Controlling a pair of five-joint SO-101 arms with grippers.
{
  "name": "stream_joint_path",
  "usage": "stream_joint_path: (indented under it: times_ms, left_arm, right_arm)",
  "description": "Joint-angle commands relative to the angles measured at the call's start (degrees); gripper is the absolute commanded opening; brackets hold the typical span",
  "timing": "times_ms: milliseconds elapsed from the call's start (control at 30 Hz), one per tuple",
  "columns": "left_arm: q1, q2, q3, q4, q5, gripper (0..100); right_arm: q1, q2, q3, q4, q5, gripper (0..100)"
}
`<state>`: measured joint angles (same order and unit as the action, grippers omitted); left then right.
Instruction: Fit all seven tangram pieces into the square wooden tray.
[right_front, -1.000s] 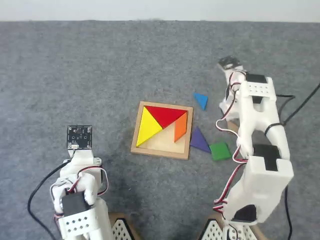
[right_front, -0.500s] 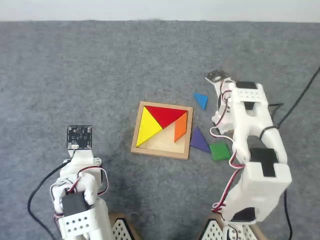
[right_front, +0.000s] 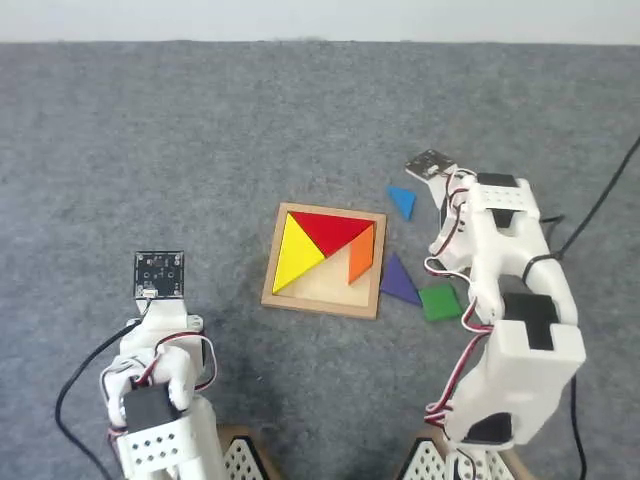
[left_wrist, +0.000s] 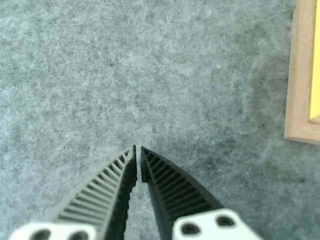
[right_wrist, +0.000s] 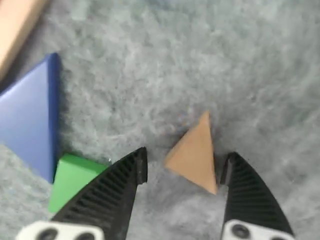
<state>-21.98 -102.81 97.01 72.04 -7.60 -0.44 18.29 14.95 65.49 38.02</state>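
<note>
The square wooden tray (right_front: 322, 298) lies mid-table and holds a yellow triangle (right_front: 294, 255), a red triangle (right_front: 330, 229) and an orange piece (right_front: 361, 257). To its right lie a small blue triangle (right_front: 402, 200), a purple triangle (right_front: 399, 281) and a green square (right_front: 440, 301). My right arm (right_front: 497, 235) stands over that spot. In the right wrist view my right gripper (right_wrist: 185, 160) is open, its fingers on either side of a tan triangle (right_wrist: 194, 155) on the carpet, with the purple triangle (right_wrist: 27, 120) and green square (right_wrist: 72, 177) beside it. My left gripper (left_wrist: 138, 150) is shut and empty over bare carpet.
Grey carpet covers the whole table. The tray's edge (left_wrist: 299, 75) and a strip of the yellow triangle (left_wrist: 315, 65) show in the left wrist view. The left arm (right_front: 160, 340) sits at the near left, away from the pieces. Open carpet lies left of and behind the tray.
The right arm's wrist has swung left toward the tray and come nearer the loose pieces. The left arm and all pieces have stayed put.
</note>
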Motion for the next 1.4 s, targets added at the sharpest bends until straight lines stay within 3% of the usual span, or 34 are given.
stream_joint_path:
  times_ms: [0,200,400,600,833,1067,1367]
  left_arm:
    - [-0.18,-1.05,-0.48,0.26,-0.53,2]
    - [-0.18,-1.05,-0.48,0.26,-0.53,2]
    - [-0.18,-1.05,-0.48,0.26,-0.53,2]
    - [-0.18,-1.05,-0.48,0.26,-0.53,2]
    - [-0.18,-1.05,-0.48,0.26,-0.53,2]
    - [-0.18,-1.05,-0.48,0.26,-0.53,2]
    - [-0.18,-1.05,-0.48,0.26,-0.53,2]
  right_arm:
    - [0.31,1.01,-1.41,-1.98,0.79,24.5]
    - [0.57,1.19,-1.41,-1.71,0.62,23.8]
    - [0.57,1.01,-1.41,-1.45,0.62,8.4]
    - [0.22,0.84,-1.49,-1.36,0.44,7.5]
    - [-0.40,-2.15,-7.47,5.05,-8.97,7.2]
    - [-9.89,-9.01,-12.48,13.58,-21.54,7.2]
    - [-25.98,-13.14,-12.84,10.95,-34.90,7.2]
